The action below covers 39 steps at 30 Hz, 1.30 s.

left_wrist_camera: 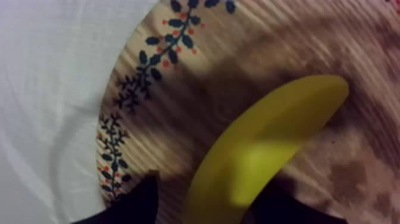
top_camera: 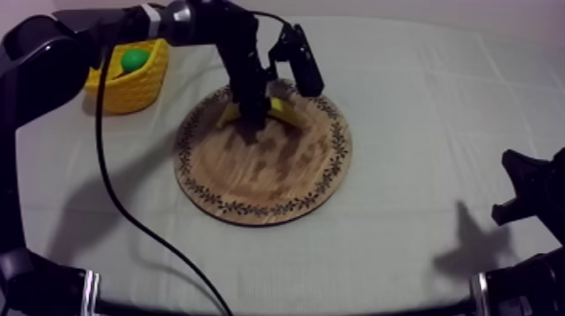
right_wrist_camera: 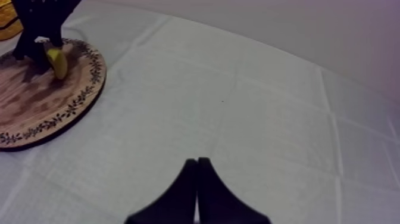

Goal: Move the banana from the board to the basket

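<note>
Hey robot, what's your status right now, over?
Left hand open, straddling the banana on the wooden board. Right hand shut over the cloth. Yellow basket beside the board holds a green fruit; nothing between.

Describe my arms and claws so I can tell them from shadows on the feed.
Both arms are glossy black with rounded housings. The left arm carries a silvery band near its wrist; the right arm has a similar ring. The left claw and right claw each have two black fingers tapering toward the tips.
</note>
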Each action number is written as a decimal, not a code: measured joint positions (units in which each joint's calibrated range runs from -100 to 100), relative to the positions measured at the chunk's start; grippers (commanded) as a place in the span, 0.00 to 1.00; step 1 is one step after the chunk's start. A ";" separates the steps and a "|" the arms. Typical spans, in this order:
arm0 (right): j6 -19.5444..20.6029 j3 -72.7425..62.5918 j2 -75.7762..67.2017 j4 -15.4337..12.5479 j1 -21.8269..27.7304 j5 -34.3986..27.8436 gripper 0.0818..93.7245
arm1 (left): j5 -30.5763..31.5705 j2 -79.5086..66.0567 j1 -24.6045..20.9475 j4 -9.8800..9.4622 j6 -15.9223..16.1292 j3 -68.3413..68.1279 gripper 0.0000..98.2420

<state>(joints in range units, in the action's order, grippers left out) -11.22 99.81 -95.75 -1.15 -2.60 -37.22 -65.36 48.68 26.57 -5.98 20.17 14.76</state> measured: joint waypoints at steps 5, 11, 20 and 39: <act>0.00 0.00 0.00 0.00 0.00 0.00 0.00 | -0.79 0.80 0.00 -0.12 -0.01 1.04 0.58; 0.00 0.00 0.00 0.00 0.00 -0.11 0.00 | -0.79 1.12 -0.18 0.09 0.46 1.59 0.46; 0.00 0.00 0.00 0.00 0.00 -0.03 0.00 | 0.01 0.23 -0.71 0.56 0.77 2.18 0.34; 0.00 0.00 0.00 0.00 0.00 -0.03 0.00 | -7.08 -20.55 -5.90 4.43 0.24 -7.34 0.32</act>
<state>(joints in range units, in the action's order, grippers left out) -11.22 99.81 -95.75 -1.15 -2.60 -37.25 -72.45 28.13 20.67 -1.55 20.41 7.42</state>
